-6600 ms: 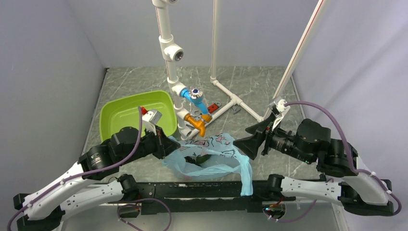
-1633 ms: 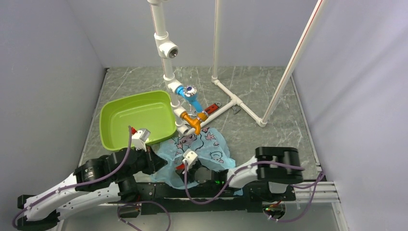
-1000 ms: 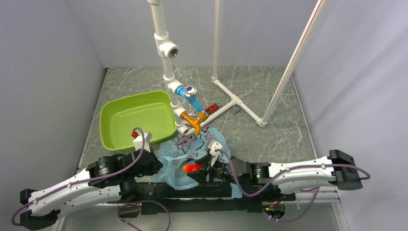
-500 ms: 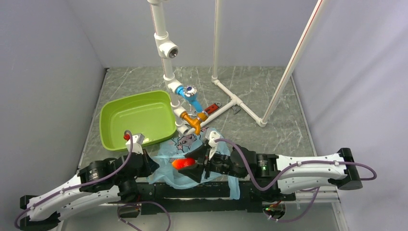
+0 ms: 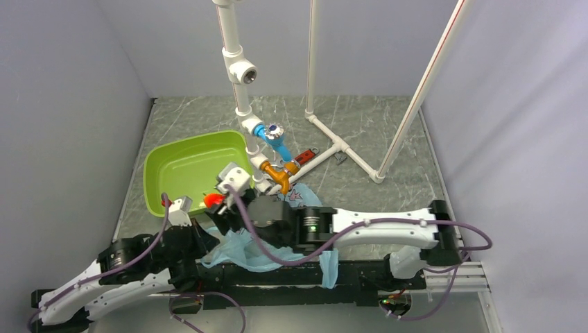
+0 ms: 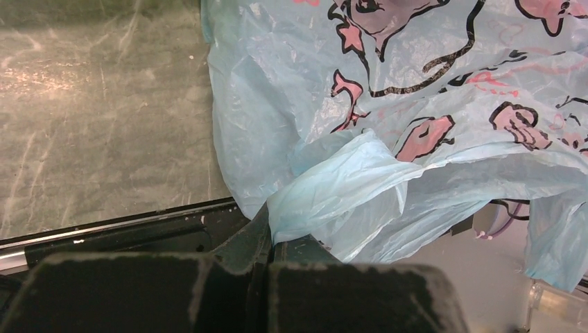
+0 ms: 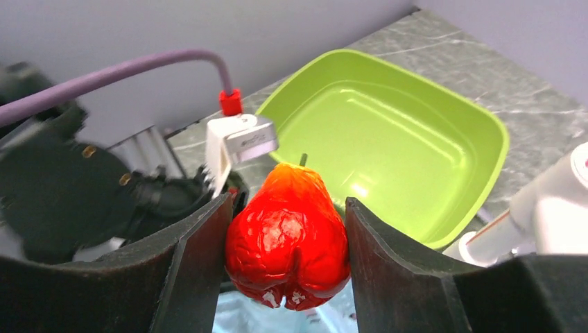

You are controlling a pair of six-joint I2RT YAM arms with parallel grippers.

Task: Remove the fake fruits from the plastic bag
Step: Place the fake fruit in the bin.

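Plastic bag (image 5: 241, 251) just before tub (image 5: 182, 168)

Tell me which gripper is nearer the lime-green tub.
Right. The right gripper, holding a red fruit, hangs at the tub's near rim; the left gripper sits farther back from it, pinching the plastic bag.

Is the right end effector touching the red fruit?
Touching. The right wrist view shows the red fruit squeezed between both fingers of the right end effector, with no gap on either side.
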